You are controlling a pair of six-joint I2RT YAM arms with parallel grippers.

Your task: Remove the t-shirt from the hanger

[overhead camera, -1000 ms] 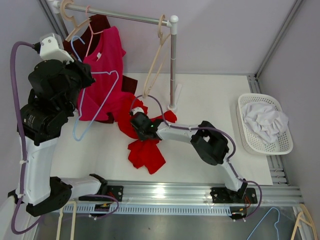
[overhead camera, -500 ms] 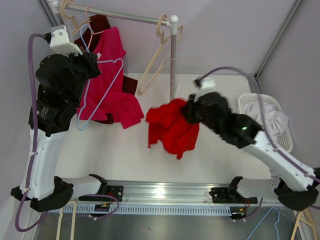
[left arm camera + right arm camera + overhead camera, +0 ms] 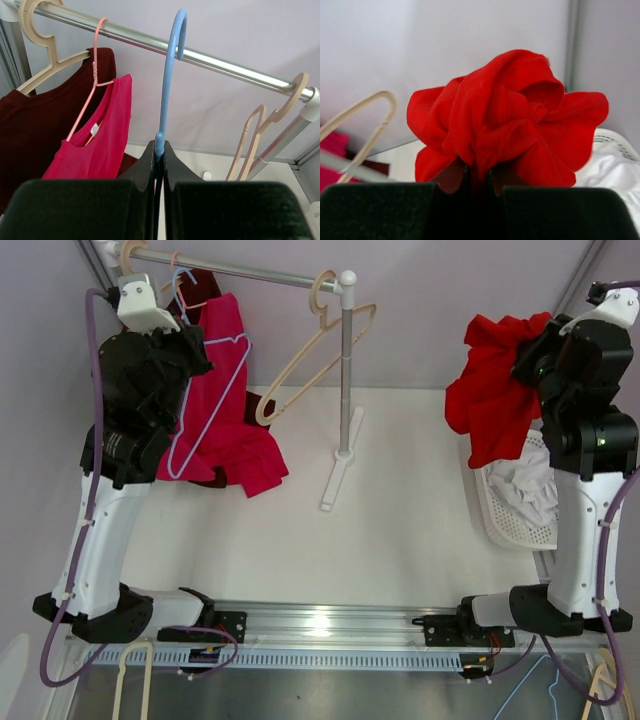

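My right gripper [image 3: 530, 352] is shut on the bunched red t-shirt [image 3: 488, 390], which hangs high at the right above the white basket [image 3: 497, 523]. In the right wrist view the shirt [image 3: 505, 115] bulges out above my closed gripper [image 3: 479, 172]. My left gripper [image 3: 190, 345] is shut on the neck of the bare blue hanger [image 3: 205, 390]. In the left wrist view the jaws of that gripper [image 3: 159, 150] pinch the blue hanger [image 3: 164, 100] just under its hook, which curves in front of the metal rail [image 3: 225, 67].
A pink shirt [image 3: 225, 410] on a pink hanger [image 3: 92, 75] and a dark maroon shirt [image 3: 30, 125] hang on the rail [image 3: 250, 272]. An empty beige hanger [image 3: 320, 350] hangs by the rack post [image 3: 345, 390]. White cloth [image 3: 525, 485] lies in the basket.
My right arm has swung the red t-shirt from the middle of the table up and right, above the basket. My left arm has moved the blue hanger closer to the rail.
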